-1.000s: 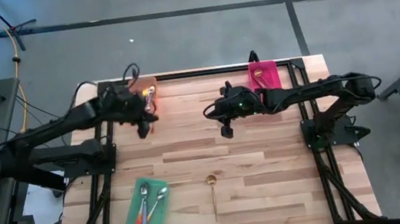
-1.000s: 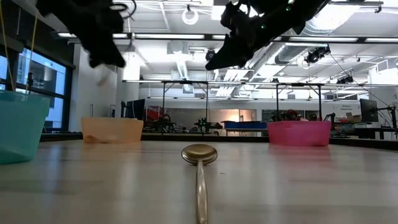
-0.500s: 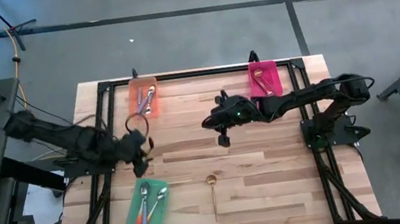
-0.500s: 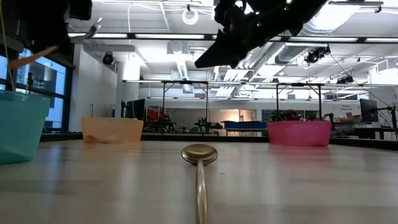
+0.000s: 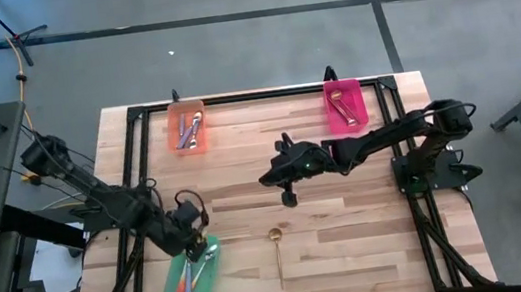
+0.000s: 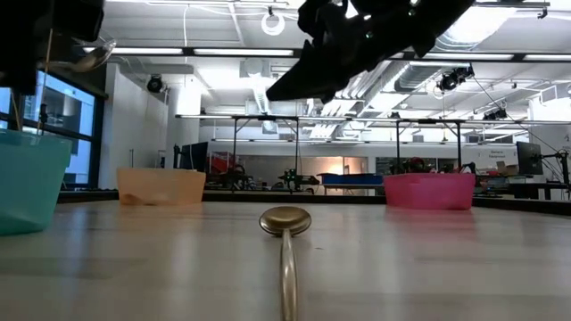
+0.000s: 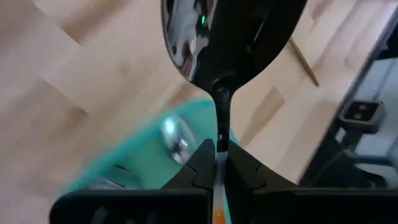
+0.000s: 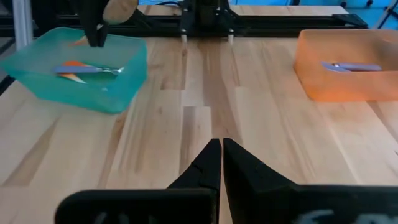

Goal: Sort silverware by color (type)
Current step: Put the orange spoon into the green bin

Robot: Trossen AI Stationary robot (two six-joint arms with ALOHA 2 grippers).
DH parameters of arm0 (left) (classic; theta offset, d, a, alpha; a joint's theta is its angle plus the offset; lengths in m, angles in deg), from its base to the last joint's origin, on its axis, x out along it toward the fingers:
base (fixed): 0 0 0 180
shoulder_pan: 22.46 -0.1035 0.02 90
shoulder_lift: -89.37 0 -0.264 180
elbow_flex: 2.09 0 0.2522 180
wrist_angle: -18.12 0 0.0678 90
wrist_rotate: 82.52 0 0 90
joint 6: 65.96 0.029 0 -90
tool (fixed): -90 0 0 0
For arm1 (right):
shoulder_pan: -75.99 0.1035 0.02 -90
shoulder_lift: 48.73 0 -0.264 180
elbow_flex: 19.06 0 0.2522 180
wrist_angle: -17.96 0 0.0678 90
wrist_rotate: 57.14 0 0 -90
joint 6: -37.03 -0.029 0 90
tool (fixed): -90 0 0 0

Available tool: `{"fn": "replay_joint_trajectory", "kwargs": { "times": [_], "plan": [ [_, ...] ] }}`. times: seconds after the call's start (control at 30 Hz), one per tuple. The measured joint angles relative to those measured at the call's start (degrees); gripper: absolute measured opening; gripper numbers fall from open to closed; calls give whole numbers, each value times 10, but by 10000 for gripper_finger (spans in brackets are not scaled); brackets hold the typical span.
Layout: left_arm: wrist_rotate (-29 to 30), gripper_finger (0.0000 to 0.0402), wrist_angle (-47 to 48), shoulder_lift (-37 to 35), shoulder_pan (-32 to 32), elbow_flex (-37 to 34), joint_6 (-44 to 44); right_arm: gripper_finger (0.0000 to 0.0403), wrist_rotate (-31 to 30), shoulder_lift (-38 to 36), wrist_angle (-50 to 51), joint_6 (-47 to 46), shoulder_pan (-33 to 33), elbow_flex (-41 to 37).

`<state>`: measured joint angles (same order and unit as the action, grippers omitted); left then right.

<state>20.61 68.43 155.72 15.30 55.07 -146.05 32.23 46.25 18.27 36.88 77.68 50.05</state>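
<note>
Left gripper (image 7: 217,163) clamping orange-handled spoon (image 7: 231,43) over green tray (image 5: 174,278), bowl mirrored only wrist-side

Green tray (image 5: 177,278), orange tray (image 5: 179,134), pink tray (image 5: 356,105), gold spoon (image 5: 278,252), pale wooden table (image 5: 352,225).

Lying alone near the table's front edge, gold spoon (image 5: 276,249); resting in trays, other spoons (image 5: 192,269); hanging pinched above the green tray, orange-handled spoon (image 7: 219,74).
</note>
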Motion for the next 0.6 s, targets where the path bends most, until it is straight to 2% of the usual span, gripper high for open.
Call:
{"fn": "replay_joint_trajectory", "kwargs": {
  "times": [0.2,0.6],
  "plan": [
    [-28,3,-35,58,32,0,-96,0,-1,0,3,4,7,0],
    [-39,3,-97,151,73,0,-250,0,-2,0,19,40,10,0]
  ]
}}
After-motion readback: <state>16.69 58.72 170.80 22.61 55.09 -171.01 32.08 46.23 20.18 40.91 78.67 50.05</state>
